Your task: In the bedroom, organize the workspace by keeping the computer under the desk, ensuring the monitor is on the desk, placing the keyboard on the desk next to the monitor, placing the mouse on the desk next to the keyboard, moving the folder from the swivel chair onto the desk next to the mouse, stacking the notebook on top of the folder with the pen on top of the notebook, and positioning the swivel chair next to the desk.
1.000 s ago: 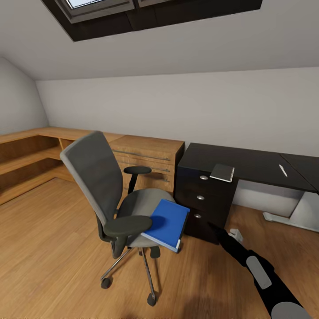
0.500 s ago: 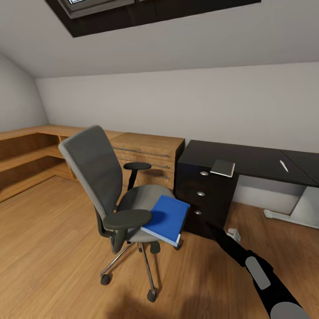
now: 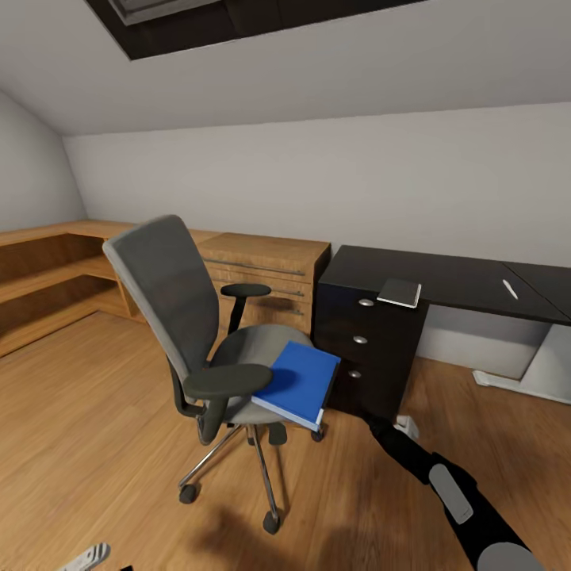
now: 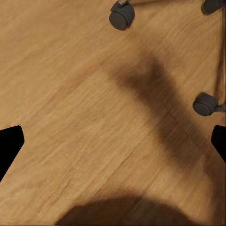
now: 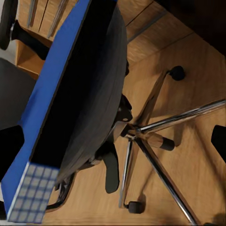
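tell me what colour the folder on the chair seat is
Bright blue, with white page edges; the folder shows best in the head view.

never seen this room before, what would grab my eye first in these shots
The bright blue folder lying on the seat of the grey swivel chair, its corner hanging over the front edge, stands out most. Just behind and to the right sits the glossy black desk with silver drawer knobs, a small notebook near its edge.
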### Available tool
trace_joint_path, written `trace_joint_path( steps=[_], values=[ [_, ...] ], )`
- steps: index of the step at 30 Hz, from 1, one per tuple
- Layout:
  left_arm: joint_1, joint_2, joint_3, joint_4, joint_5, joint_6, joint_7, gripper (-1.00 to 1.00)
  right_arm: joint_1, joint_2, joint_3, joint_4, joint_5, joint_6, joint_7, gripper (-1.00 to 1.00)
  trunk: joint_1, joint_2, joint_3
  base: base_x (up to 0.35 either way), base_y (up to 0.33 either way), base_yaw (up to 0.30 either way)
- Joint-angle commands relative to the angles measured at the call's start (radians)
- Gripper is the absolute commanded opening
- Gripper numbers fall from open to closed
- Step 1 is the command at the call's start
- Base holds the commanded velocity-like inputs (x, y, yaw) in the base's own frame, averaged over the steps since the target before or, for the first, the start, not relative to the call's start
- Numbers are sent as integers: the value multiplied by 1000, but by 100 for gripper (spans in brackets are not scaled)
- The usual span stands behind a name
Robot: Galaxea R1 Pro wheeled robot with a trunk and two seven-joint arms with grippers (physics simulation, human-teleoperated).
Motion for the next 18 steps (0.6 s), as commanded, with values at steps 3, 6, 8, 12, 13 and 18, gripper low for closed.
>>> trace_joint_path(
  steps=[3,6,8,12,13,18],
  values=[
    [0,-4,1,7,20,9,-3,100,-1,0,25,1,-5,9,2,100,0,0,-1,0,0,0],
    [0,-6,2,24,29,7,-3,100,-1,-1,43,-1,-4,8,3,100,0,0,-1,0,0,0],
    [0,-6,2,43,31,6,-3,100,-1,-1,48,-2,-4,8,4,100,0,0,-1,0,0,0],
    [0,-6,2,61,31,-32,-3,100,-1,-1,52,-2,-3,8,22,100,0,0,-1,0,0,0],
    [0,-6,2,62,31,-41,-3,100,-1,-1,52,-2,-3,8,27,100,0,0,-1,0,0,0],
    [0,-7,0,67,29,-89,-3,100,-1,-1,55,-3,1,8,54,100,0,0,-1,0,27,0]
  ],
)
